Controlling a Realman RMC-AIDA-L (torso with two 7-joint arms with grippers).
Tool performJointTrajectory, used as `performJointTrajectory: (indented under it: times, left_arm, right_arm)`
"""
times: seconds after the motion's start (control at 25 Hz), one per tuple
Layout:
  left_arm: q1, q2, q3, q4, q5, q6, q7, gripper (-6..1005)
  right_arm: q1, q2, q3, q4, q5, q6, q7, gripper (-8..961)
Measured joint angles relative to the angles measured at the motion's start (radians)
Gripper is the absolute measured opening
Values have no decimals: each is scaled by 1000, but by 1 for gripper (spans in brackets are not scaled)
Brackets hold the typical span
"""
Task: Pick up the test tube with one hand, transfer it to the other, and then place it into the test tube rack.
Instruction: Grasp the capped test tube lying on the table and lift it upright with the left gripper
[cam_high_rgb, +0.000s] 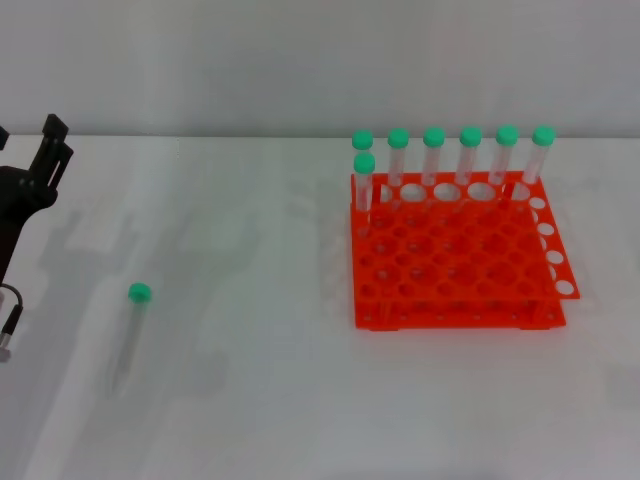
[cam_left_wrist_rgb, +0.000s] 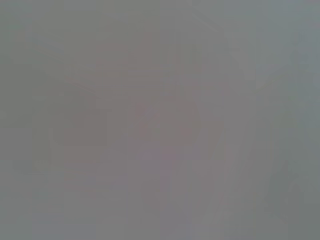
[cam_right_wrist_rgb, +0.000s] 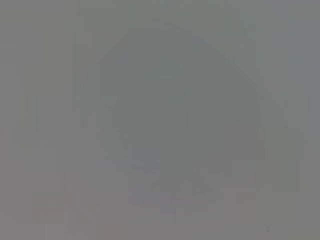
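The test tube (cam_high_rgb: 130, 340) lies flat on the white table at the left, its green cap (cam_high_rgb: 139, 293) toward the far side and its pointed tip toward me. Nothing holds it. My left gripper (cam_high_rgb: 55, 135) shows as a black shape at the far left edge, up and to the left of the tube and well apart from it. The orange-red test tube rack (cam_high_rgb: 455, 290) stands at the right, with several green-capped tubes (cam_high_rgb: 433, 155) upright along its far row. My right gripper is out of view. Both wrist views show only plain grey.
The white table (cam_high_rgb: 260, 400) runs back to a pale wall. A cable with a small plug (cam_high_rgb: 8, 335) hangs at the left edge, near the tube. Open tabletop separates the tube from the rack.
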Motion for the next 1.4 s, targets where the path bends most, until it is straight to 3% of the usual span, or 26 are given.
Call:
performJointTrajectory:
  times: [0.12, 0.36, 0.68, 1.12, 1.32, 1.4]
  left_arm:
    - [5, 0, 0, 2, 1, 6, -10, 867]
    - [5, 1, 0, 0, 1, 28, -4, 631]
    - [16, 4, 2, 1, 25, 82, -9, 558]
    - [72, 13, 41, 73, 67, 108, -234, 590]
    - [101, 30, 44, 151, 153, 88, -416, 827]
    - [119, 40, 45, 212, 219, 65, -501, 844]
  right_arm:
    - [-7, 4, 0, -1, -1, -7, 0, 667]
    - [-9, 4, 0, 1, -1, -14, 0, 669]
    - [-14, 0, -3, 3, -1, -7, 4, 669]
    - [-14, -6, -9, 13, -9, -6, 6, 668]
    - [-18, -12, -9, 15, -9, -11, 6, 668]
    - [-19, -16, -9, 15, -9, -11, 6, 668]
